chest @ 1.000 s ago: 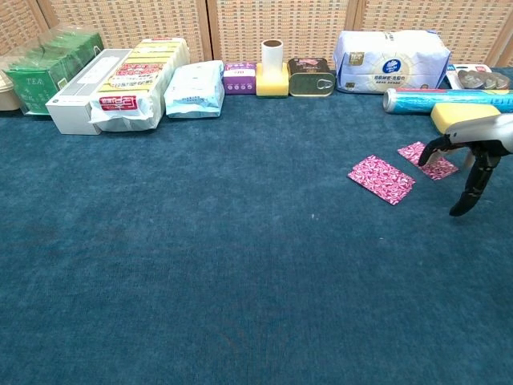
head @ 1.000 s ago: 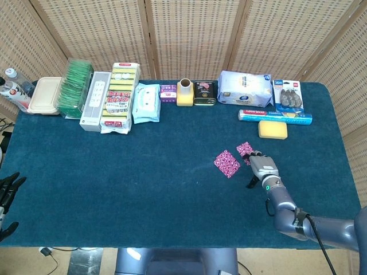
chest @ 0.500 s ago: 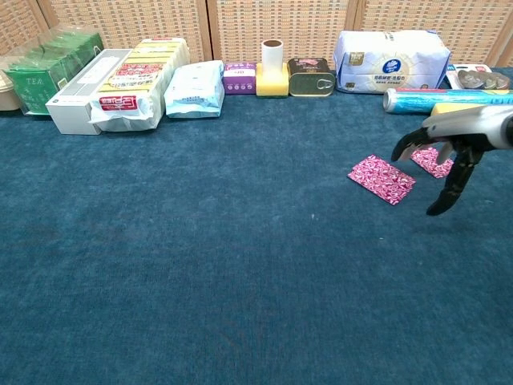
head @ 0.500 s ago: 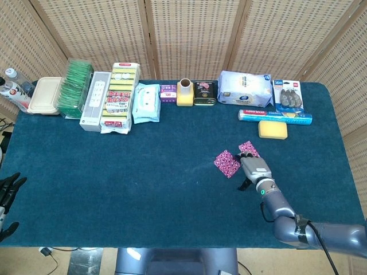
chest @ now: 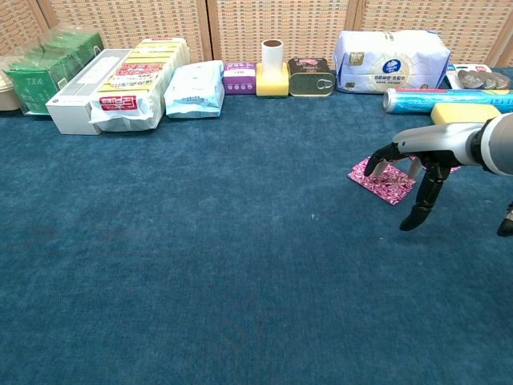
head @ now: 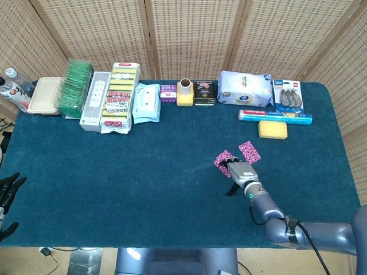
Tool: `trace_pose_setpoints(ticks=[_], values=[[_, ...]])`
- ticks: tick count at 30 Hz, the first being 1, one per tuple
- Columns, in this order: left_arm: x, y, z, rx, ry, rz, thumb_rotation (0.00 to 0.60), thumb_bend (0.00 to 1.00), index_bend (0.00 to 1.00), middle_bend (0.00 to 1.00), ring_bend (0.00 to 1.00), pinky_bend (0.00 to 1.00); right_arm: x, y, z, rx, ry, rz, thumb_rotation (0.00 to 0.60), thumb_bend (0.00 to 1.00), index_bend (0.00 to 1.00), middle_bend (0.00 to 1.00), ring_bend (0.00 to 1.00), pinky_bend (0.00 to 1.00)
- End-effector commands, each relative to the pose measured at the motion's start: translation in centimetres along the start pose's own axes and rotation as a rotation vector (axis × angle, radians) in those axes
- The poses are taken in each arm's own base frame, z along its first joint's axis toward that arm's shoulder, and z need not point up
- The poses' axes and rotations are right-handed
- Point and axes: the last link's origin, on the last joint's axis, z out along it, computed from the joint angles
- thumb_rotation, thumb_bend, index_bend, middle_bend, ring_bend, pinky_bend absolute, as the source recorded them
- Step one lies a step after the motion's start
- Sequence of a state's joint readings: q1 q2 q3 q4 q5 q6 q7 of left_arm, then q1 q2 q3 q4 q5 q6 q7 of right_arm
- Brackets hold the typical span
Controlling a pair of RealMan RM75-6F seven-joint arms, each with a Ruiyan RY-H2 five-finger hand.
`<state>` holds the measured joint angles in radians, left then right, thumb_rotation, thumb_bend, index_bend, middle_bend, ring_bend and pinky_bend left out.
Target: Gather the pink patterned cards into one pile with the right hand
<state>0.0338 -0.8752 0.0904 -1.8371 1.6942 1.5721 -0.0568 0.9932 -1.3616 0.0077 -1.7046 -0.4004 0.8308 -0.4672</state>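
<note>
Right robot hand (head: 241,172) hovers open, fingers spread over the near cards (head: 222,158); the far card (head: 250,152) lies just beside, toward the right edge. The near cards are already piled.

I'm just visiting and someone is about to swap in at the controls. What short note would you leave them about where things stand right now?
Right hand: over the near pink cards, fingers spread and reaching down onto them; holding nothing.
Left hand: idle at the table's left edge, fingers apart, holding nothing.
Cards: at least three on the blue cloth, the near ones stacked. The far pink card lies just beyond and to the right of the near ones, apart from them.
Done: the near cards are piled.
Left: bring the far card and the near pile together with the right hand and stack them.
</note>
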Motion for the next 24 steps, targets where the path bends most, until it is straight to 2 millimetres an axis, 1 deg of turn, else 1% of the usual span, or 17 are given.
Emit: trace_pose_setpoints(ticks=[1,3,6,13,17,20,24], values=[[0.0,0.0,0.0,0.001,0.001,-0.001,0.6,0.07,0.0,0.0,0.0,0.04,0.0,0.2,0.0,-0.012,-0.004,-0.012,0.6,0.0,0.15,0.16,0.03,0.17],[0.0,0.0,0.0,0.0,-0.002,0.0,0.6,0.08,0.0,0.0,0.0,0.04,0.0,0.4,-0.2,-0.016,-0.002,-0.025,0.6,0.0,0.15,0.19,0.04,0.17],[0.0,0.0,0.1,-0.002,-0.004,0.001,0.6,0.07,0.0,0.0,0.0,0.04,-0.1,0.6,-0.6,-0.013,-0.002,-0.033,0.6,0.0,0.16,0.2,0.04,0.18],[-0.1,0.1,0.0,-0.001,-0.006,0.004,0.6,0.08,0.0,0.0,0.0,0.04,-0.6,1.1,-2.6,0.011,0.006,-0.076,0.6,0.0,0.18,0.24,0.06,0.19],[-0.2,0.2,0.0,-0.001,-0.009,0.005,0.6,0.08,0.0,0.0,0.0,0.04,-1.2,1.4,-3.7,0.015,-0.004,-0.109,0.6,0.0,0.18,0.25,0.06,0.19],[-0.1,0.2,0.0,-0.002,-0.007,0.003,0.6,0.07,0.0,0.0,0.0,0.04,-1.3,1.5,-4.0,0.019,0.003,-0.112,0.6,0.0,0.18,0.23,0.06,0.19],[-0.1,0.2,-0.1,-0.003,-0.006,0.001,0.6,0.08,0.0,0.0,0.0,0.04,-0.4,1.3,-3.8,0.027,0.063,-0.11,0.6,0.0,0.18,0.18,0.05,0.19]])
